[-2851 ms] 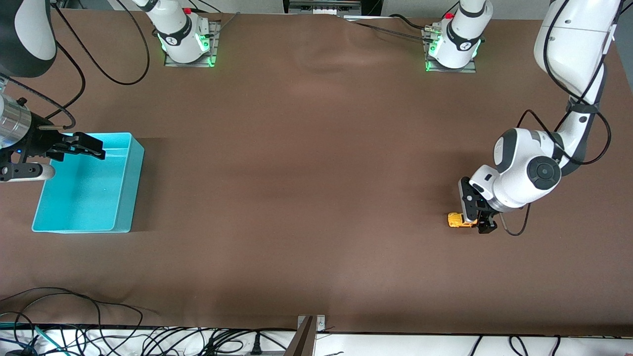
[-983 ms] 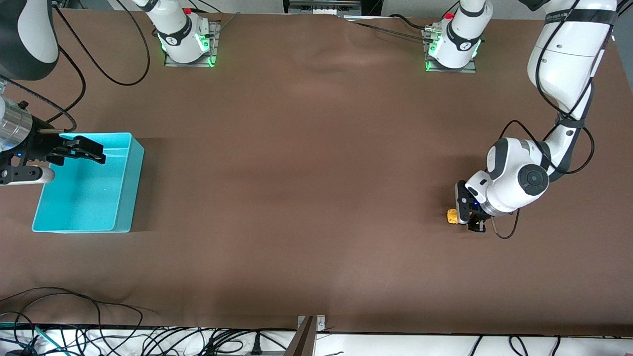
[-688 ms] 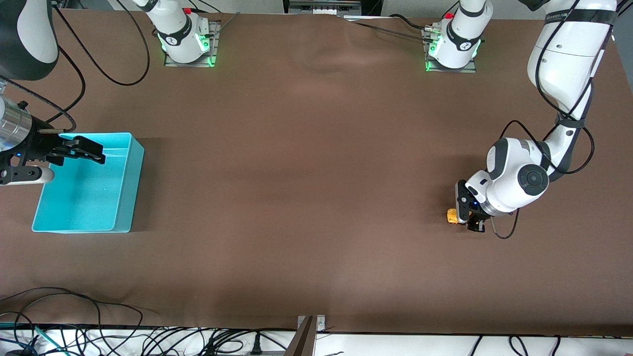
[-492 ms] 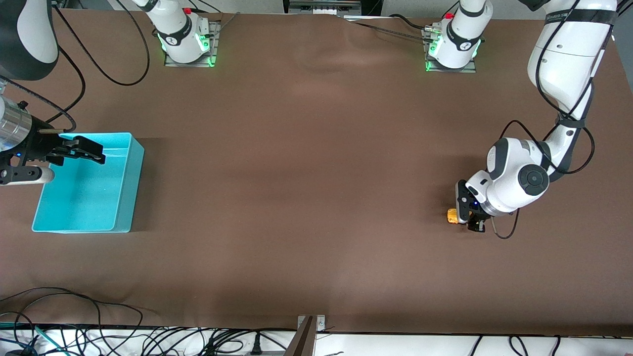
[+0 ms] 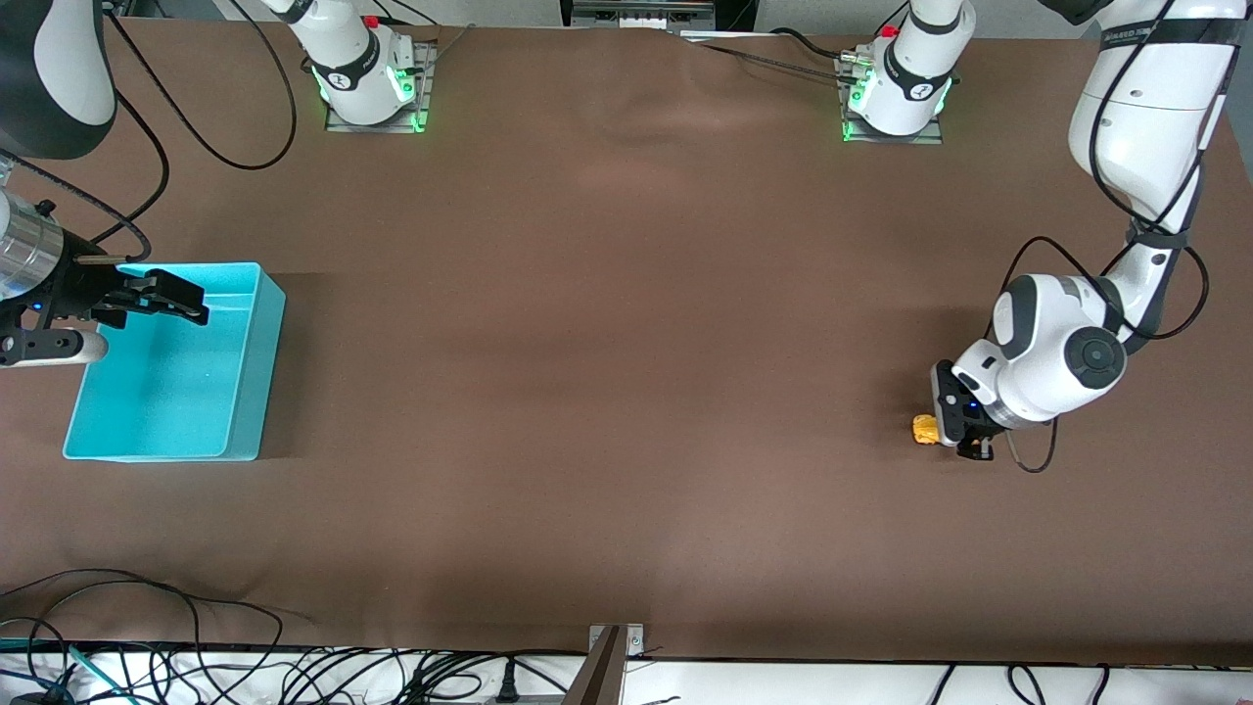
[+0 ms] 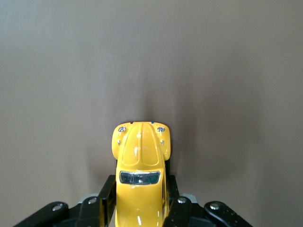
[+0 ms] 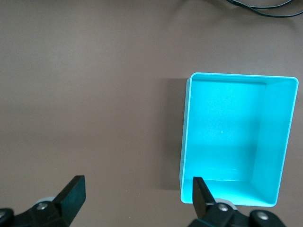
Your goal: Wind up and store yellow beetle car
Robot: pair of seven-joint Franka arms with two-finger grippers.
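Note:
The yellow beetle car [image 5: 923, 429] is at the table surface near the left arm's end of the table. My left gripper [image 5: 956, 433] is shut on its rear half. In the left wrist view the car [image 6: 141, 161] points away from the camera, and the black fingers [image 6: 107, 193] press on both its sides. The turquoise bin [image 5: 251, 384] stands at the right arm's end of the table and is empty. My right gripper [image 5: 168, 298] waits open over the bin's rim. In the right wrist view the bin [image 7: 186, 137] lies past the open right gripper [image 7: 137, 189].
The brown table top [image 5: 607, 343] stretches between the car and the bin. The two arm bases [image 5: 367, 78] [image 5: 896, 88] stand along the edge farthest from the front camera. Cables [image 5: 147, 627] lie along the nearest edge.
My left gripper, shut on the car, has moved a little toward the left arm's end of the table, taking the car along backward. The right arm has not moved.

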